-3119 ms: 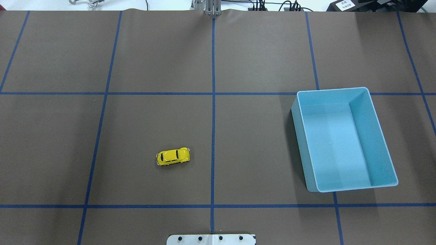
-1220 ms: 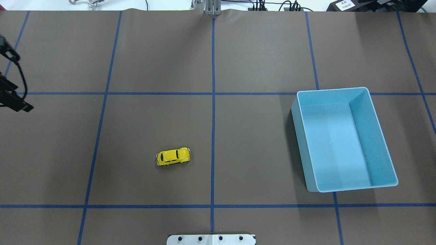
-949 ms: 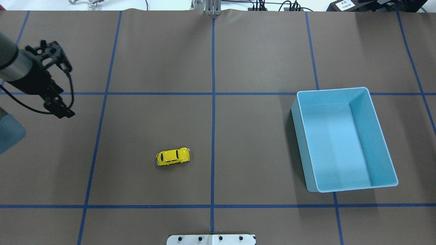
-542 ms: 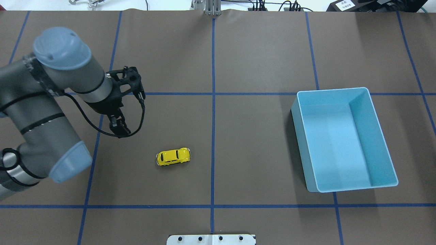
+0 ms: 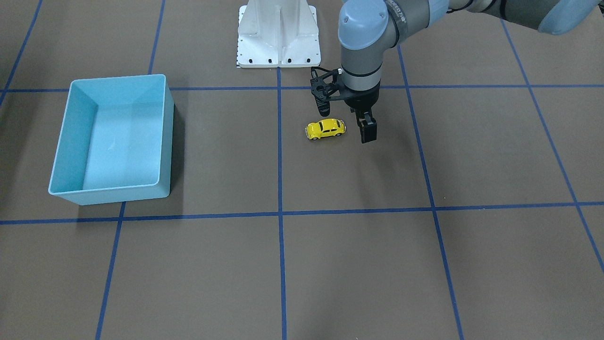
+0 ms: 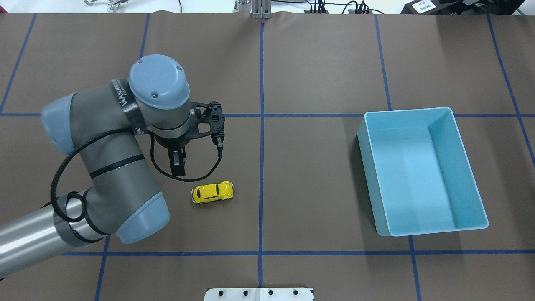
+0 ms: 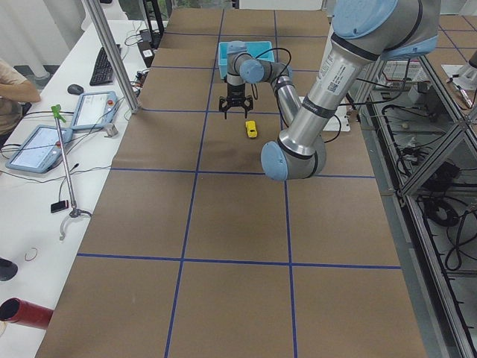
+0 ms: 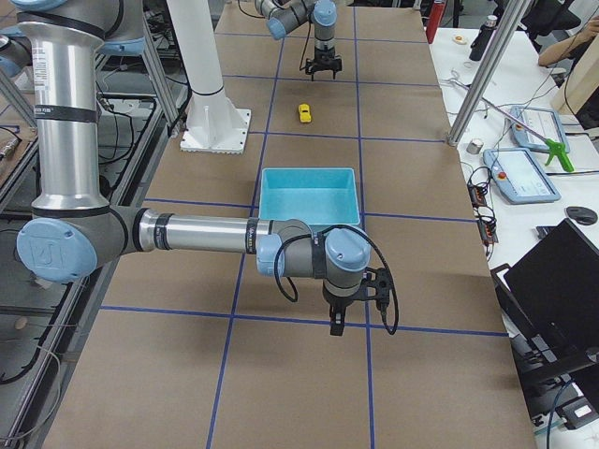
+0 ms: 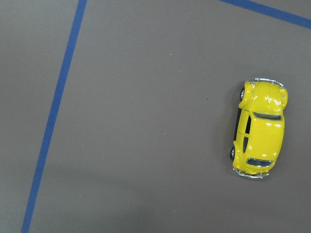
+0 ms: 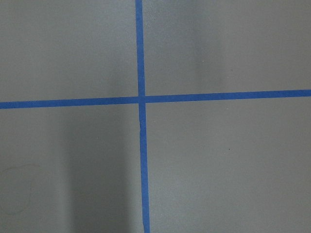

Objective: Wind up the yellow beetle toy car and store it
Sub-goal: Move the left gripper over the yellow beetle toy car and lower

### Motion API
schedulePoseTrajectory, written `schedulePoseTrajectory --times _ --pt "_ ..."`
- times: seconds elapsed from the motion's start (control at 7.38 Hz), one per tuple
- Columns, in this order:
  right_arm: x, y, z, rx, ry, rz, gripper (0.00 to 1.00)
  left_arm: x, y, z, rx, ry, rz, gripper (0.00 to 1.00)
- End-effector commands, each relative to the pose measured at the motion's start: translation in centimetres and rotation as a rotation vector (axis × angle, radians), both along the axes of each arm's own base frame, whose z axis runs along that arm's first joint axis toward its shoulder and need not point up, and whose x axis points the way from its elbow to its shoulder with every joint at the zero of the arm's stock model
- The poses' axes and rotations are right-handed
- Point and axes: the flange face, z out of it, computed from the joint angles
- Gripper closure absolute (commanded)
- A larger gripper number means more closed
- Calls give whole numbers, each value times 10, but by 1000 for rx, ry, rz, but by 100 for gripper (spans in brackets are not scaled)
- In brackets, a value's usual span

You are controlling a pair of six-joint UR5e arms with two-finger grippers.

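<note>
The yellow beetle toy car [image 6: 212,192] stands on its wheels on the brown table, left of the centre tape line. It also shows in the front view [image 5: 325,128] and at the right of the left wrist view [image 9: 260,128]. My left gripper [image 5: 363,120] hangs above the table just beside the car, on its left and slightly farther out. It is open and empty, and one finger [image 6: 177,164] shows from overhead. My right gripper [image 8: 337,325] shows only in the right side view, on the near side of the bin; I cannot tell whether it is open or shut.
The light blue bin [image 6: 407,109] stands empty on the table's right half, also in the front view [image 5: 118,78]. The white robot base [image 5: 278,47] is at the table's near edge. Blue tape lines grid the table. Operators' desks with tablets [image 7: 33,149] flank the far side.
My left arm has swept in from the left edge towards the middle and now hangs beside the car. The car and the bin have not moved.
</note>
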Motion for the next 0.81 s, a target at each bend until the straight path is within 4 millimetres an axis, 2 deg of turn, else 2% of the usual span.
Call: schedulePoseTrajectory --times 0.0,0.14,0.27,0.54,0.68 --pt "0 0 -1 1 -3 0 0 62 -14 -22 16 -76 130 0" --pt "0 0 -1 1 -5 0 0 84 -25 -31 -13 -112 127 0" --pt "0 0 -1 2 -5 0 0 95 -24 -33 -34 -130 89 0" --pt "0 0 -2 3 -6 -1 0 134 29 -35 1 -199 15 0" --pt "0 1 -1 0 -6 -1 0 143 41 -33 1 -208 3 0"
